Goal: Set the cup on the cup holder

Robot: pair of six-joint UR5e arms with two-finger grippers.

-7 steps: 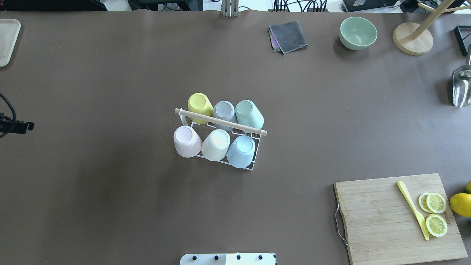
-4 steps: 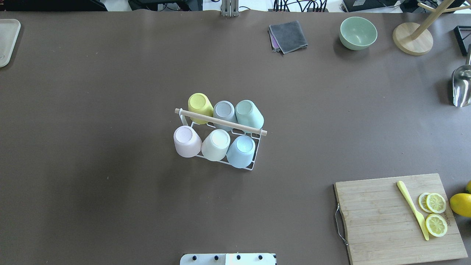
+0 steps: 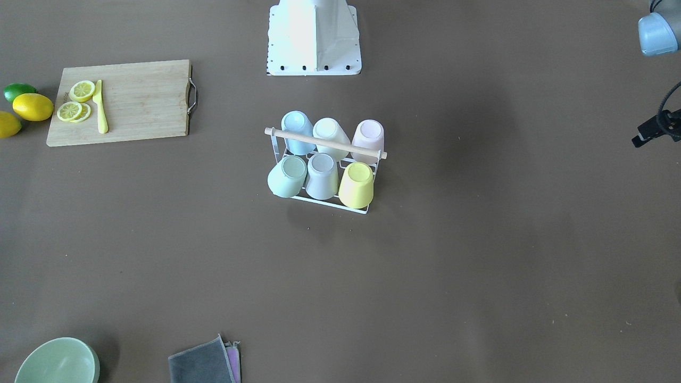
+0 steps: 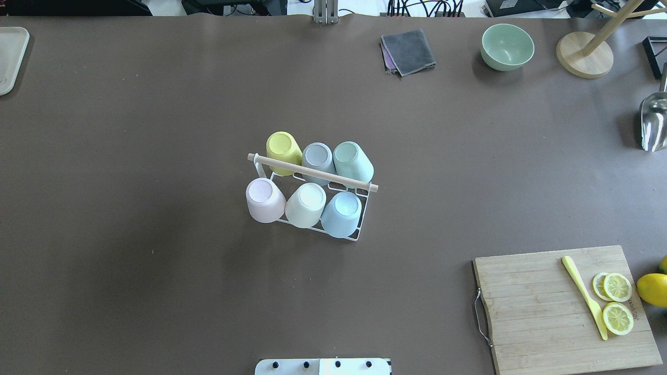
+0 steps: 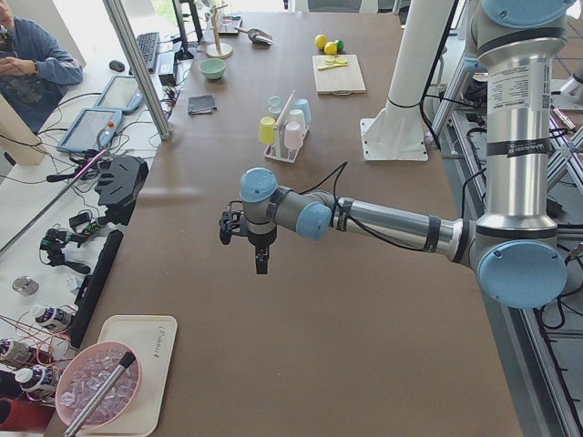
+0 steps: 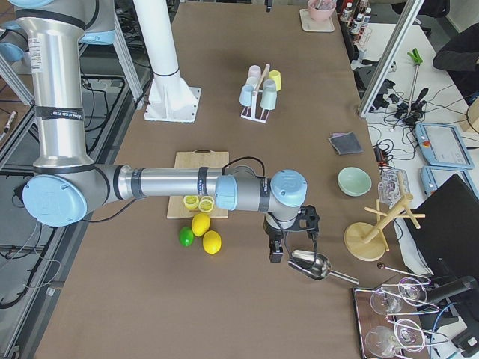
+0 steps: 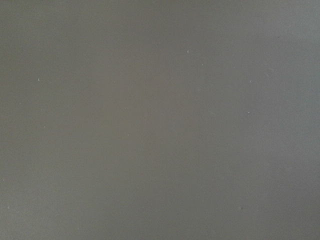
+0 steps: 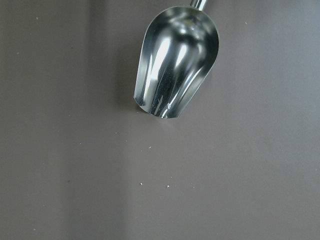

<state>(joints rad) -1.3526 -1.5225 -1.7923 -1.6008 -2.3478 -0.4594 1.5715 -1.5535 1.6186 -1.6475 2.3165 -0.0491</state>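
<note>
Left arm: silver tubes; pale-blue round joint caps; grey joint housings; black cable looping off the forearm; black bands and small print on the upright link
Right arm: matching silver, grey and pale blue; black cable arching over the wrist
Pedestal: white column on a white plate; black screws along its 6 o'clock edge
Left gripper: black
Right gripper: black
</note>
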